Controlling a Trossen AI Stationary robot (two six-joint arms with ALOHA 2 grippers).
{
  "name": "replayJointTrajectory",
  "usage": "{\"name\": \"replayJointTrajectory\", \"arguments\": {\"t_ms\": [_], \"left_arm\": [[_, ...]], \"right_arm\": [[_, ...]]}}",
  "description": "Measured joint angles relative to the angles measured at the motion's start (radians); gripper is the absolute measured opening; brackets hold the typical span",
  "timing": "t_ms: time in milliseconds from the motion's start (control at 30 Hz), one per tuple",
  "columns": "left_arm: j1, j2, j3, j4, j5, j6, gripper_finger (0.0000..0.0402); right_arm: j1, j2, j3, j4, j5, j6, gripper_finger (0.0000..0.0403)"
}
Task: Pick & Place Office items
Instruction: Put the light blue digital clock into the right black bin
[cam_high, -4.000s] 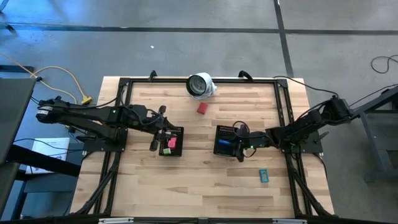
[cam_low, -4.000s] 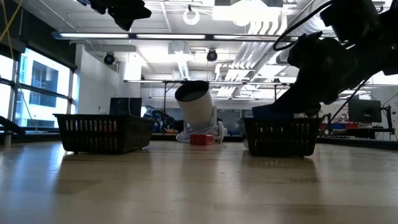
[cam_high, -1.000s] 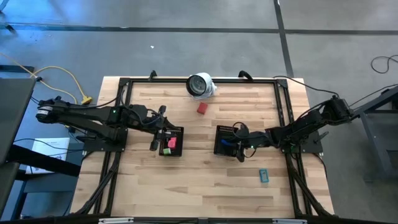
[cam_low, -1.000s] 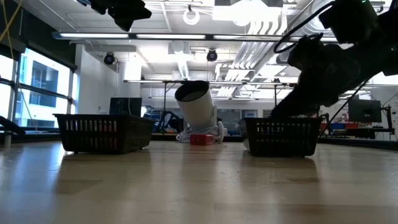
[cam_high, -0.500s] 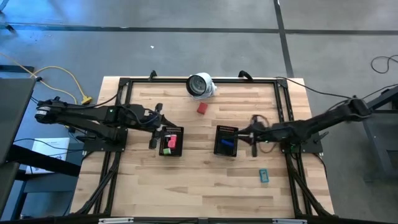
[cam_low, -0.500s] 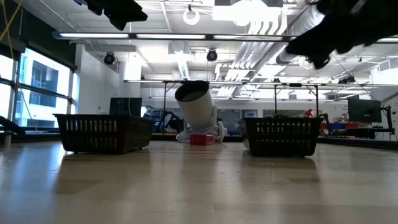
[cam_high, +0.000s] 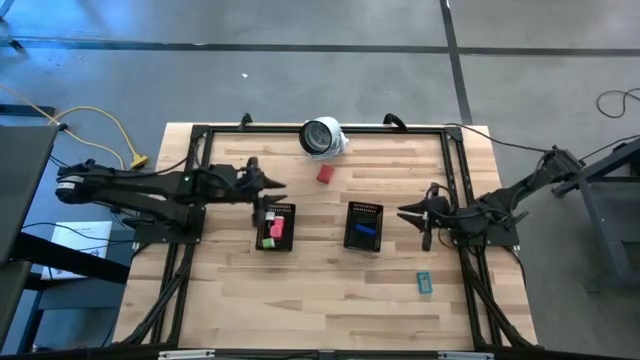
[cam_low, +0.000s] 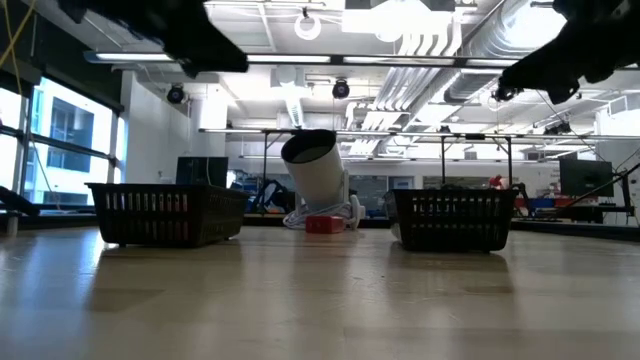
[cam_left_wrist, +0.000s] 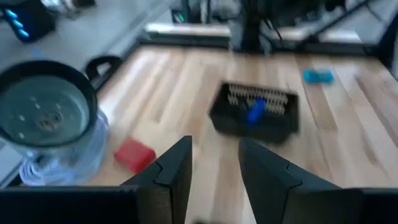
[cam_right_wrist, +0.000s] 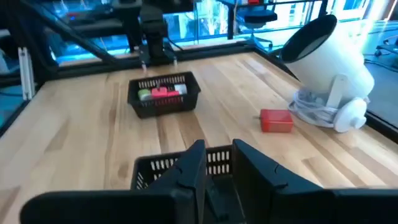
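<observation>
a: which arm sat nearer the red piece (cam_high: 325, 174)?
b: the left gripper (cam_high: 277, 187), empty, jaws narrowly parted, well short of it, high above the table.
a: the right gripper (cam_high: 403, 212)?
b: empty, nearly closed, beside its tray (cam_high: 350, 238); the teal piece (cam_high: 424, 283) lay nearer that one.

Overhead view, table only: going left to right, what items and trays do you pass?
Left tray holding pink and green pieces → red piece → right tray holding a blue piece → teal piece.
</observation>
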Motion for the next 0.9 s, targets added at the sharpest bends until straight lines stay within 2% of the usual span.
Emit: {"name": "replayJointTrajectory", "arguments": {"t_ms": [167, 233, 467, 600, 733, 900], "left_arm": [[0.066, 0.144, -0.007, 0.283, 0.027, -0.009, 0.0124], [0.097, 0.220, 0.008, 0.344, 0.033, -0.010, 0.0124], [0.181, 0.506, 0.163, 0.352, 0.029, -0.047, 0.0126], [0.182, 0.638, 0.283, 0.357, 0.025, -0.069, 0.0149], [0.168, 0.714, 0.361, 0.357, 0.022, -0.053, 0.0187], [0.130, 0.725, 0.376, 0.384, -0.009, 0.041, 0.0212]], "right_arm": [[-0.020, 0.018, 0.000, 0.017, 0.038, -0.033, 0.0066], [-0.041, 0.020, 0.000, 0.023, 0.038, -0.057, 0.0066], [-0.106, 0.022, 0.000, 0.030, -0.033, -0.100, 0.0072], [-0.128, 0.021, 0.000, 0.031, -0.058, -0.094, 0.0096], [-0.137, 0.021, 0.000, 0.030, -0.106, -0.065, 0.0131], [-0.138, 0.021, 0.000, 0.036, -0.112, -0.039, 0.0164]]}}
